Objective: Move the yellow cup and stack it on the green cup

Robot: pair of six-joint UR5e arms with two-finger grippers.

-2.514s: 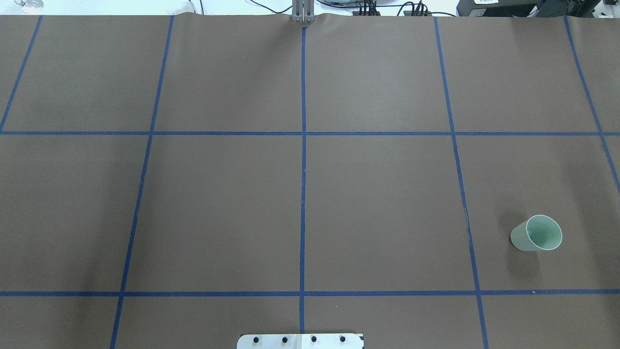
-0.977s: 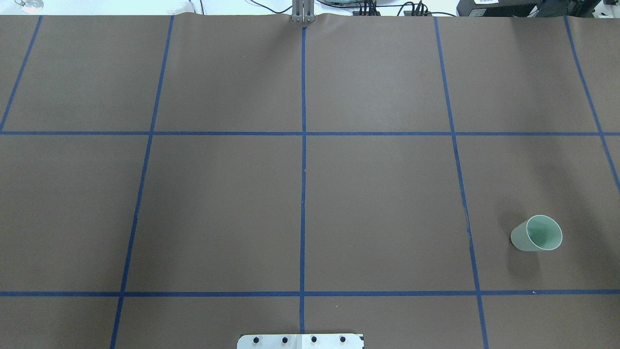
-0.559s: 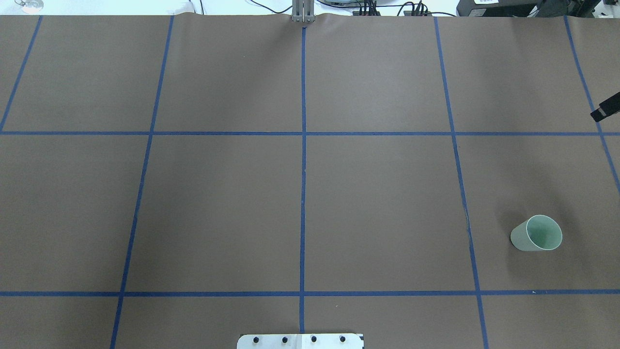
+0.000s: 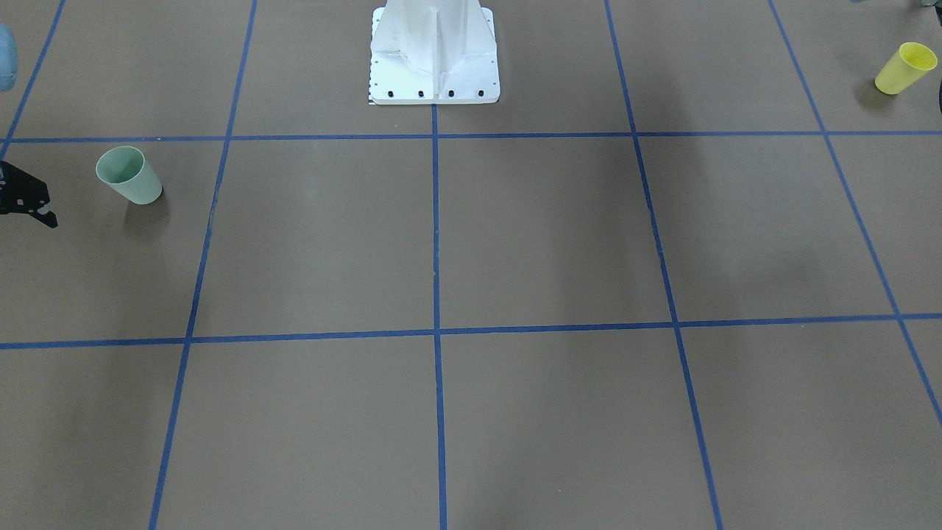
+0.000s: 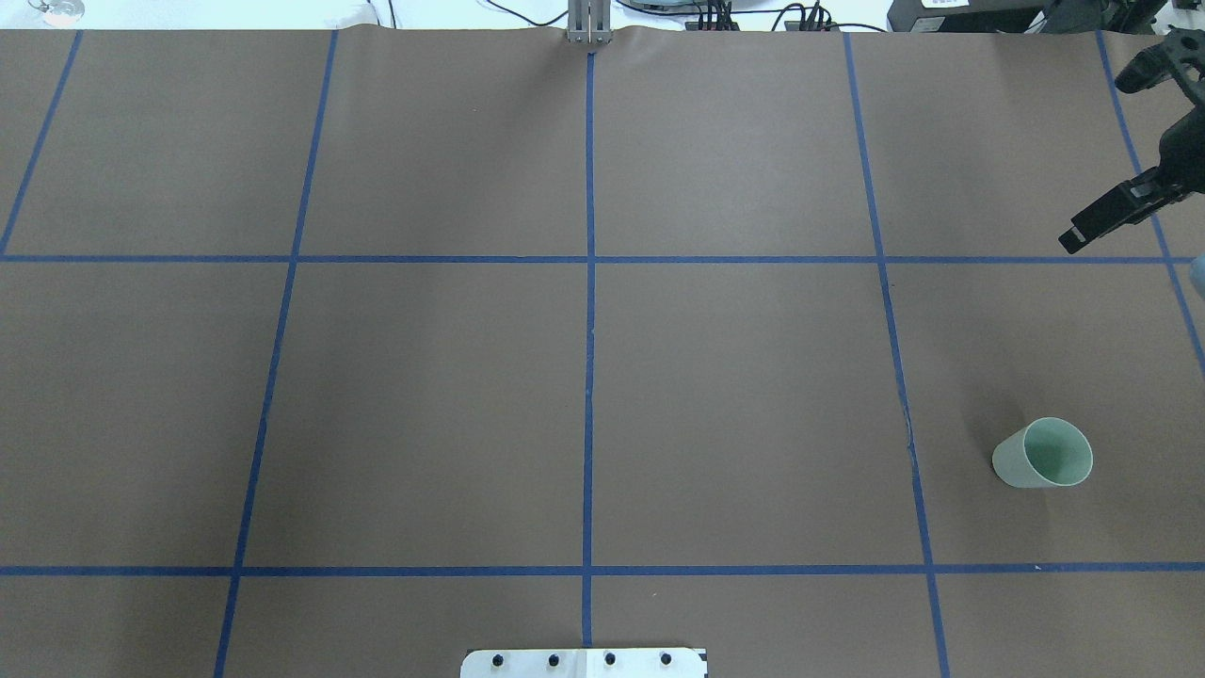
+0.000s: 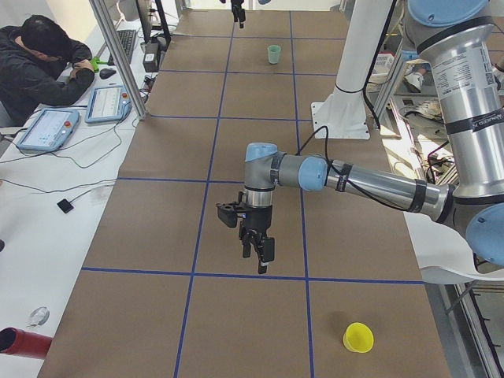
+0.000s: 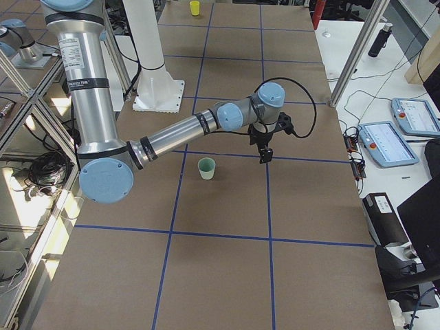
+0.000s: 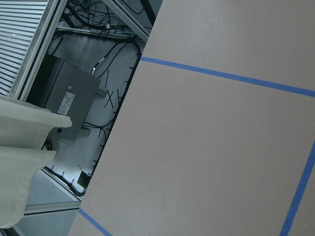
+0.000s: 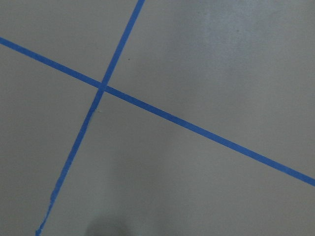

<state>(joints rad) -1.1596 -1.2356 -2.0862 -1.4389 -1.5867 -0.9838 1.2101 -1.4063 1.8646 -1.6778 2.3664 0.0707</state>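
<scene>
Nothing is stacked yet: we see the yellow cup (image 4: 904, 68) upright at two o'clock in the front view, the green cup (image 4: 129, 174) far across at nine o'clock. Our right gripper (image 5: 1123, 146) hangs jaws apart, empty; the left gripper is open and empty too.

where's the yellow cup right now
In the front-facing view the yellow cup stands upright at the far top right, on the robot's left end of the table, far from the green cup.
</scene>
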